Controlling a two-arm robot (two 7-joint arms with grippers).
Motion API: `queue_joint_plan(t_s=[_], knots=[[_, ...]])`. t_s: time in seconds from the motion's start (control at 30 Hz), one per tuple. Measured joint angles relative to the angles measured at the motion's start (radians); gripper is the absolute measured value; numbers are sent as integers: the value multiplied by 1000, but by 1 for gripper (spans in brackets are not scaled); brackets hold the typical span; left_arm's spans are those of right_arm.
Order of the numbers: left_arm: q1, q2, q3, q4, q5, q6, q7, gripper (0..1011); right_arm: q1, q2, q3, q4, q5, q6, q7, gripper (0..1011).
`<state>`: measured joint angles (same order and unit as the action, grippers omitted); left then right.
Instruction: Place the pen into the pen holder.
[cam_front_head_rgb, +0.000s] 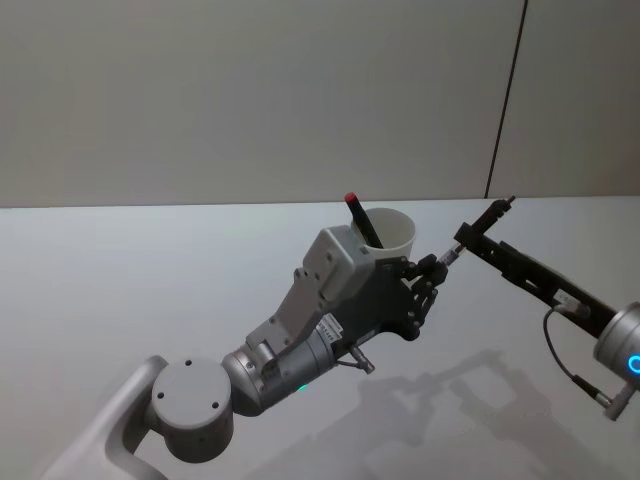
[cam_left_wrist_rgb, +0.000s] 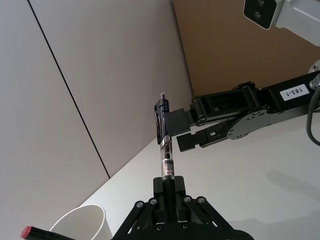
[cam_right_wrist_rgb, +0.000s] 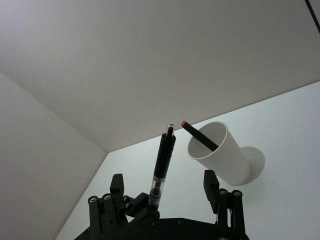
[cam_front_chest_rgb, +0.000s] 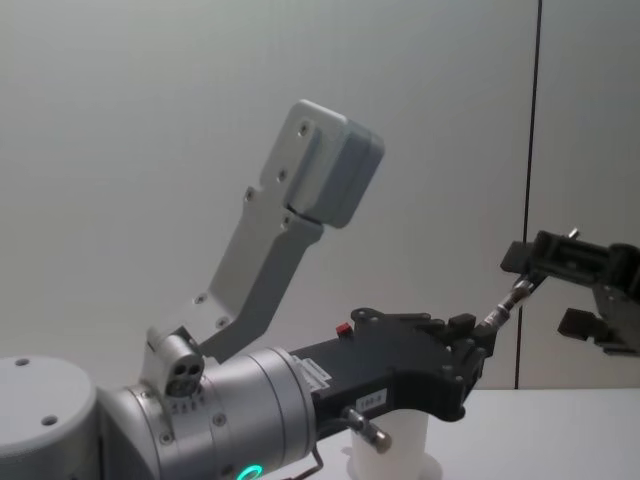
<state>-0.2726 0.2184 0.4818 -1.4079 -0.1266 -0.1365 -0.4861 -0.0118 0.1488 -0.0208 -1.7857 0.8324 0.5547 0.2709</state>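
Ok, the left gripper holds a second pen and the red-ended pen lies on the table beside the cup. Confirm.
One point is wrong: the red-ended pen stands inside the cup, leaning on its rim, as the head view shows. The left gripper does hold a second pen.

Soft, even light falls from overhead, leaving the grey table (cam_front_head_rgb: 120, 290) and the wall (cam_front_head_rgb: 250, 90) dim and free of glare. Faint, blurred shadows of the arms spread on the near right of the table, and focus is slightly soft.
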Motion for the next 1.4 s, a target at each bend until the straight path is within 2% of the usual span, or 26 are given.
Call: queue_joint_plan(t_s=[0.2, 0.6, 1.27, 1.4], knots=[[0, 0, 0, 0, 0, 0, 0, 131, 13, -9, -13, 0, 0, 4, -48, 1002], [0, 0, 0, 0, 0, 0, 0, 131, 28, -14, -23, 0, 19, -1, -97, 1002], [0, 0, 0, 0, 0, 0, 0, 131, 34, -5, -30, -5, 76, -19, -125, 1001], [0, 0, 0, 0, 0, 0, 0, 131, 35, -2, -31, -5, 87, -21, -129, 931]])
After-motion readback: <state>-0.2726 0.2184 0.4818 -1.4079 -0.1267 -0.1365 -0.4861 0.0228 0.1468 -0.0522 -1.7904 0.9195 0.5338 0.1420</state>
